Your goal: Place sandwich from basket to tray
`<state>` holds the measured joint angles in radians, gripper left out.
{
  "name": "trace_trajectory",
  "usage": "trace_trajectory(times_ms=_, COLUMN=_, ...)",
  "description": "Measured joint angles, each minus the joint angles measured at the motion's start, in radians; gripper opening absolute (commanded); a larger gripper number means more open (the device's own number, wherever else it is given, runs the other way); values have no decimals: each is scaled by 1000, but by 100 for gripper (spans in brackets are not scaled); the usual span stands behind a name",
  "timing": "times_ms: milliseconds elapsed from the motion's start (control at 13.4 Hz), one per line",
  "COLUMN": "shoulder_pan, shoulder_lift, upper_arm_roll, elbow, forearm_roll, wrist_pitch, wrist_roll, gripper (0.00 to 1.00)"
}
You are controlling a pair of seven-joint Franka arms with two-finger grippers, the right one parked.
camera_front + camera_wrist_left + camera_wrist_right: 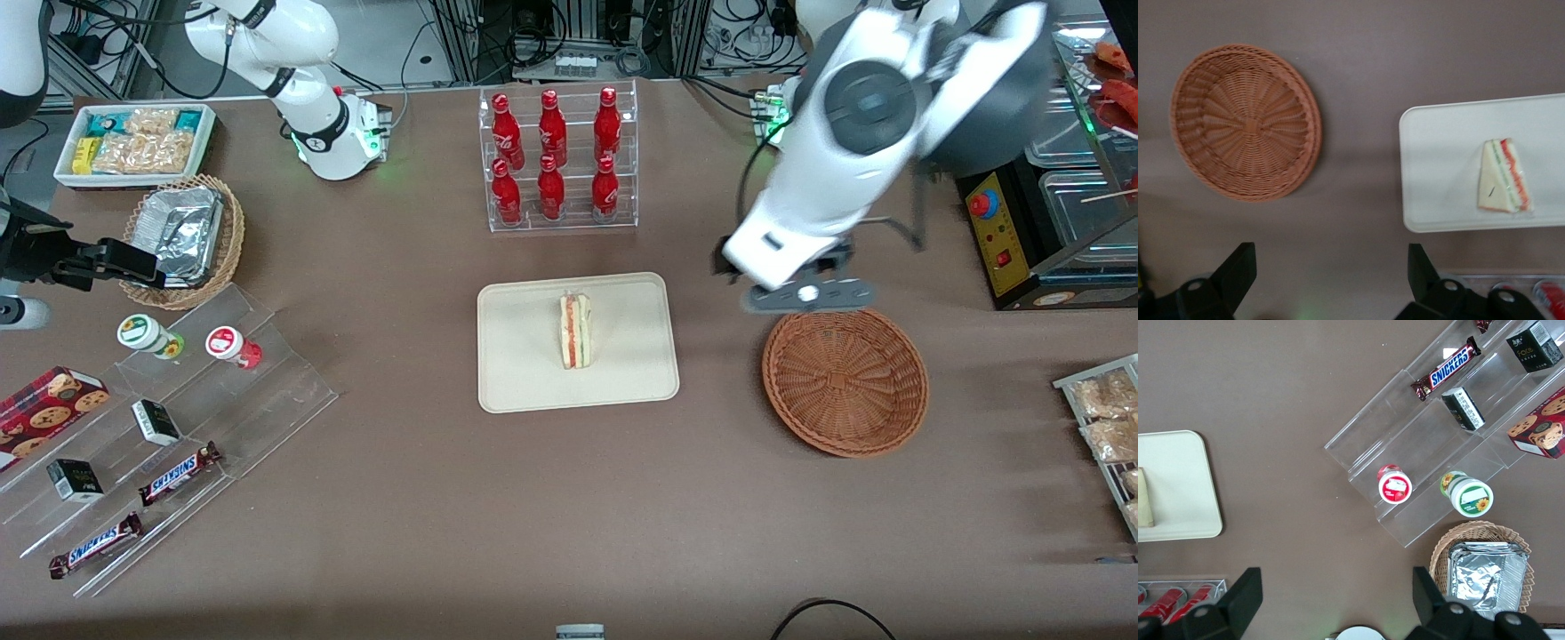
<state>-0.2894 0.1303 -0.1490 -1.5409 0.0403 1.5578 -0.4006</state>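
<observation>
Gripper (1328,267) hung with fingers spread and nothing between them, above the table by the bare basket (845,382). Sandwich (575,331) stood near the middle of the tray (516,373).

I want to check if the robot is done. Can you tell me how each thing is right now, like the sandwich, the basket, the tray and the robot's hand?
sandwich: standing on its edge on the tray.
basket: empty, upright on the table.
tray: flat on the table, holding only the sandwich.
gripper: open, holding nothing, above the table beside the basket.
</observation>
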Motion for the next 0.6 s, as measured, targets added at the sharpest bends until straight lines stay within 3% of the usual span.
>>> trace_trajectory(times_ms=224, shoulder_pan=137, shoulder_lift=-101, upper_arm_roll=3, elbow=-84, forearm_roll=-36, wrist_pitch=-1, wrist_roll=164, gripper=100)
trace_trajectory(times_ms=598, shoulder_pan=263, shoulder_lift=-146, upper_arm_roll=6, elbow=-102, forearm_roll=-40, wrist_pitch=-2, wrist_roll=302, gripper=100)
